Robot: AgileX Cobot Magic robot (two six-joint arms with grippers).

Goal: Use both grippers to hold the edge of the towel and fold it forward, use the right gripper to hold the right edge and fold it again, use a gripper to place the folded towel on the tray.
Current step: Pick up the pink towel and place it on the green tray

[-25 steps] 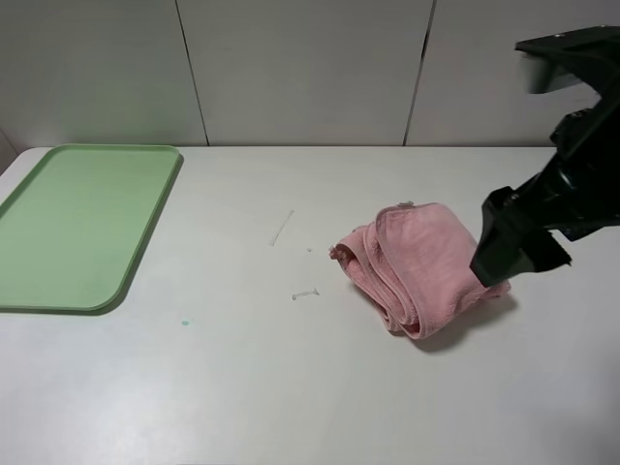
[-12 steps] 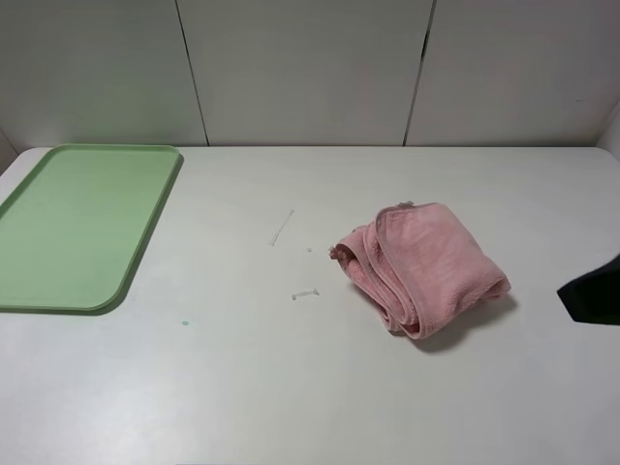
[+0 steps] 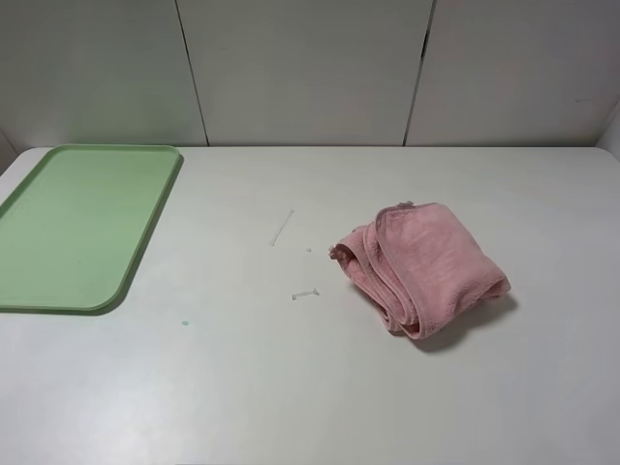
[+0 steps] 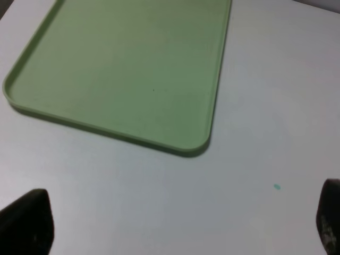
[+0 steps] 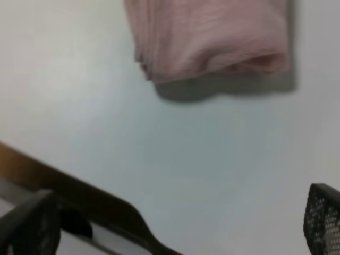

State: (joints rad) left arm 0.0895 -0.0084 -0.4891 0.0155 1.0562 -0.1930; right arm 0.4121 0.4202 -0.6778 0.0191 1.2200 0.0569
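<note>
The pink towel (image 3: 421,266) lies folded in a thick bundle on the white table, right of centre, with its layered hems facing the front left. The light-green tray (image 3: 77,223) lies bare at the far left. Neither arm shows in the exterior high view. In the left wrist view my left gripper (image 4: 178,223) is open above bare table just off the tray (image 4: 122,69). In the right wrist view my right gripper (image 5: 175,226) is open and holds nothing, and the towel (image 5: 212,37) lies well apart from its fingertips (image 5: 324,223).
Two small white scraps (image 3: 281,229) (image 3: 305,294) and a green speck (image 3: 185,322) lie on the table between tray and towel. The right wrist view shows the table's brown edge (image 5: 79,196) close to the gripper. Grey wall panels stand behind the table.
The right arm, which stood over the towel's right side, has pulled back to the right and left the exterior view. The towel has not moved.
</note>
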